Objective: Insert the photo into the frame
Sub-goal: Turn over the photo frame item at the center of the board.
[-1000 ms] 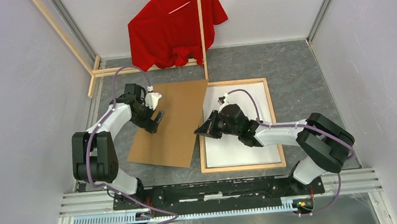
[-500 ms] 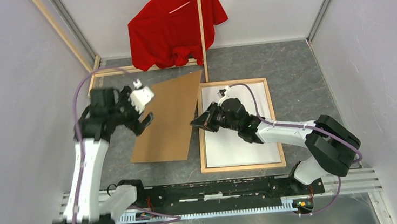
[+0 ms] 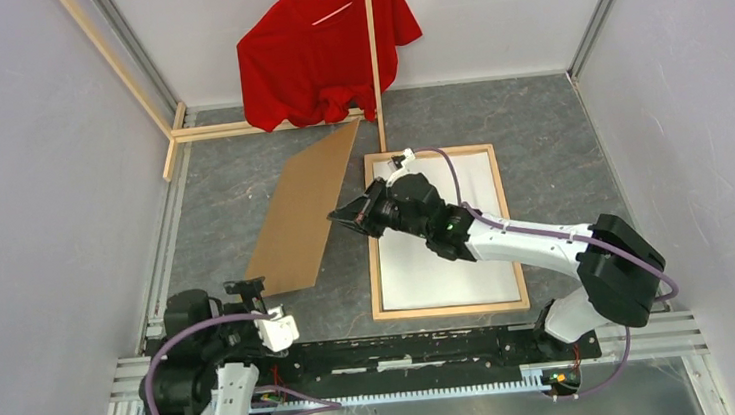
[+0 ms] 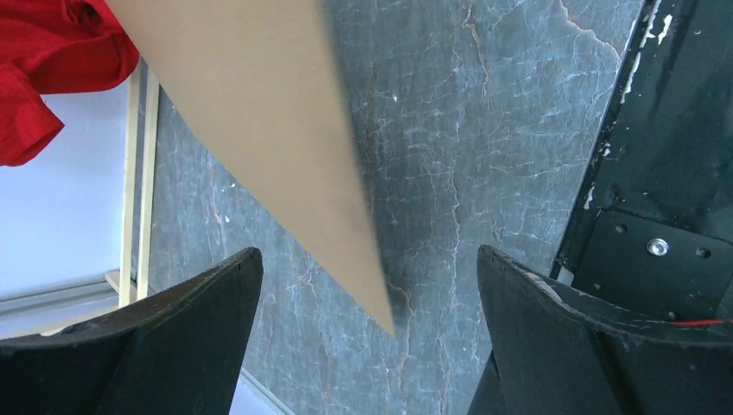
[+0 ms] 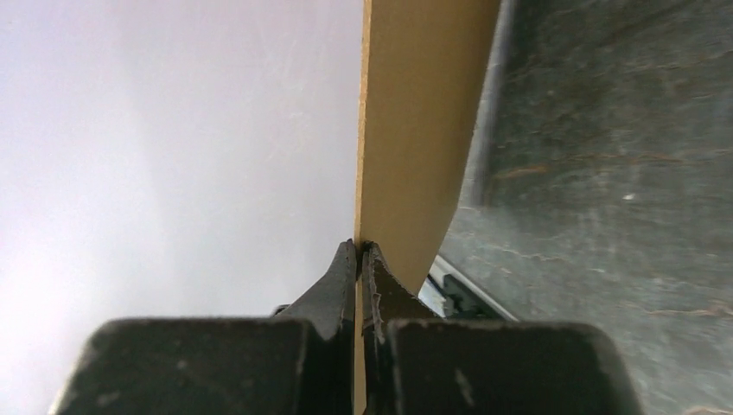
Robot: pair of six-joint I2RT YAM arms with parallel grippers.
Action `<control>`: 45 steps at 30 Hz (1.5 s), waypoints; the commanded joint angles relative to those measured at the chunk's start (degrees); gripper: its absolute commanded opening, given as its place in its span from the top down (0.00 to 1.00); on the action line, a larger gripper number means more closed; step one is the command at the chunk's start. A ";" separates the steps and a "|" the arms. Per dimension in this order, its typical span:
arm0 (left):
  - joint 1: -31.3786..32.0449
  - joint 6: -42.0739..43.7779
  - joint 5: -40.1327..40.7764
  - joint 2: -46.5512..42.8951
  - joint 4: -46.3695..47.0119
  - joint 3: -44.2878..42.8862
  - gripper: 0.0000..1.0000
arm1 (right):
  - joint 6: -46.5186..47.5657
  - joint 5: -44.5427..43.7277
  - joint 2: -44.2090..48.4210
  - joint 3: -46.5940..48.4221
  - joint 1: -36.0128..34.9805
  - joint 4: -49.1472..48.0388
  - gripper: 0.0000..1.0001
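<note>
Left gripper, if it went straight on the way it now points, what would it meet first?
Probably the near corner of the brown rectangular cardboard board, which shows just ahead between the fingers of the open left gripper. Depth is unclear.

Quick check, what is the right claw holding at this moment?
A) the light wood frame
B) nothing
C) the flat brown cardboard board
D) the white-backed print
C: in the right wrist view the right claw is pinched shut on the thin edge of the flat brown cardboard board.
</note>
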State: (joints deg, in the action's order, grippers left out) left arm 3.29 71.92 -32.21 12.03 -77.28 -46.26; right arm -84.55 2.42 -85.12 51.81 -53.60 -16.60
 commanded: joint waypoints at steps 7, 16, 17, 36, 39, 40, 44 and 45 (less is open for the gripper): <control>-11.50 3.55 -14.62 -1.37 8.69 4.77 0.00 | -3.51 -6.48 -1.66 8.58 -4.37 -1.80 1.00; -12.25 3.42 -19.96 2.29 10.92 7.28 0.16 | -4.28 -7.89 -2.24 9.90 -6.19 -1.48 1.00; -12.30 4.20 -19.79 2.15 10.92 7.65 0.19 | -4.46 -8.18 -2.16 10.01 -6.36 -1.55 1.00; -12.28 -10.69 -9.51 0.05 44.56 9.38 0.98 | 4.02 3.50 4.93 2.95 -5.04 -3.58 0.35; -12.32 -5.50 -11.86 3.65 39.74 5.32 0.98 | 17.34 14.01 7.67 2.89 -0.92 -2.25 0.28; -12.32 -2.82 -12.93 5.32 36.67 3.19 0.98 | 22.67 18.03 8.11 4.17 0.48 -1.00 0.25; -12.29 9.00 -15.17 14.80 22.90 -6.94 0.98 | 63.81 21.98 8.83 21.16 2.41 28.60 0.15; -12.30 11.76 -15.62 16.92 18.91 -9.88 0.98 | 70.91 20.73 9.82 22.56 2.20 31.12 0.14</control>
State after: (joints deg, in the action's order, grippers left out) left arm -8.93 70.08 -42.81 22.20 -47.90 -45.52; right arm -54.26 18.26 -78.81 61.34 -51.00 -5.96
